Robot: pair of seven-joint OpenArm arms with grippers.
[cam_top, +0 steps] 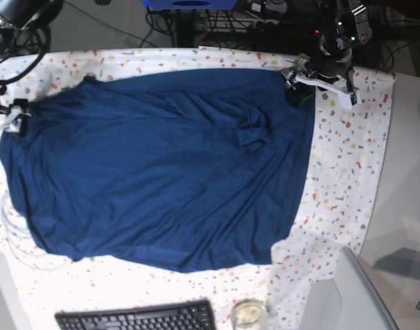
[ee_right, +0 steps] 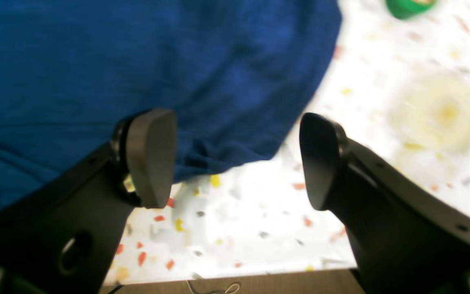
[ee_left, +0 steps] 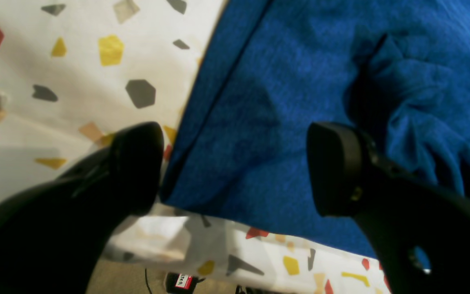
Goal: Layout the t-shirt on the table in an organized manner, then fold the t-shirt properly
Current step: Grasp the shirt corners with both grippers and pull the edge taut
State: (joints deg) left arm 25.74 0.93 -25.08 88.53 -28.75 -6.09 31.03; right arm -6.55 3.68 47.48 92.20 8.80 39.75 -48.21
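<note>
The dark blue t-shirt (cam_top: 161, 165) lies spread over most of the speckled table (cam_top: 347, 158), with a small bunched fold (cam_top: 254, 134) near its right side. My left gripper (cam_top: 293, 87) hovers at the shirt's far right corner. In the left wrist view the left gripper (ee_left: 235, 167) is open, and the shirt's hemmed corner (ee_left: 235, 134) lies below the gap, untouched. My right gripper (cam_top: 17, 117) is at the shirt's left edge. In the right wrist view the right gripper (ee_right: 235, 159) is open too, above a rounded edge of the shirt (ee_right: 202, 102), holding nothing.
A black keyboard (cam_top: 134, 317) and a glass jar (cam_top: 247, 313) sit at the near table edge. A grey surface (cam_top: 361, 295) adjoins at the bottom right. The right wrist view shows a green object (ee_right: 406, 6) and a blurred pale round thing (ee_right: 435, 110) beside the shirt.
</note>
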